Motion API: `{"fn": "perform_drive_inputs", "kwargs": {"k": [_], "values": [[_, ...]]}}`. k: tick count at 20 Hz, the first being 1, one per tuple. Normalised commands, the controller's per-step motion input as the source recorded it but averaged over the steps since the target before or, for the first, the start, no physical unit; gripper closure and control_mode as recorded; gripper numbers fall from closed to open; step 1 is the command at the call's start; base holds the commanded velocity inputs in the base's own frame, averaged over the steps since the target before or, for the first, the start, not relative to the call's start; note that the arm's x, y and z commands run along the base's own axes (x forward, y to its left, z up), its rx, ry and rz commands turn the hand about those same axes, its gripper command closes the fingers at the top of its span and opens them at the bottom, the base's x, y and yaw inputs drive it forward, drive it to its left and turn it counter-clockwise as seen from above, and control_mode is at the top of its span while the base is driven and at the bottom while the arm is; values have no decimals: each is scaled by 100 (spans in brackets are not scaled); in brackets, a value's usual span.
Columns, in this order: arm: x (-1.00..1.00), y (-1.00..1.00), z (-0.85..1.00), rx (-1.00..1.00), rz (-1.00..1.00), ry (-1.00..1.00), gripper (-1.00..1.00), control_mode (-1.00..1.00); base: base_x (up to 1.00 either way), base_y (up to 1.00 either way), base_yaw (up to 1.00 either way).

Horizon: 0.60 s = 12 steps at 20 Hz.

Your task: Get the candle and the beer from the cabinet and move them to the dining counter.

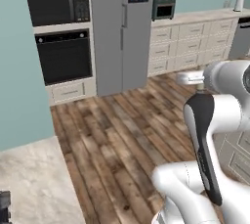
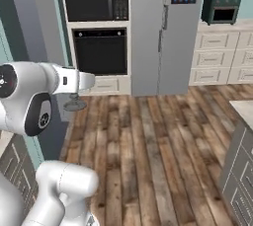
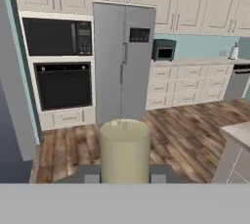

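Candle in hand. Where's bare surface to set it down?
The gripper grips the candle. Best patch: the marbled top, low left in the left base view, bare between teal wall and wood floor. A dark object crowds its near-left edge. The far worktop is bare between the toaster oven and the white bottle.

A tall grey refrigerator (image 3: 124,61) with a dark display panel stands on the wood-plank floor (image 1: 122,130), and to its left a black microwave (image 3: 57,36) sits built in above a black wall oven (image 3: 63,85). To its right a run of cream drawer cabinets (image 3: 188,86) carries a pale worktop, where a dark green toaster oven (image 3: 163,50) stands near the refrigerator and a white bottle (image 3: 235,52) stands far along, below cream upper cupboards (image 3: 195,3) against a pale teal wall
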Motion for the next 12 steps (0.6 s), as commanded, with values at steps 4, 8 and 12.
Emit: {"fn": "perform_drive_inputs", "kwargs": {"k": [4, 8, 12], "values": [[0, 0, 0, 0, 0, 0, 100, 100, 100, -11, -1], [0, 0, 0, 0, 0, 0, 100, 100, 100, 0, -12], [0, 0, 0, 0, 0, 0, 100, 100, 100, 0, -14]]}}
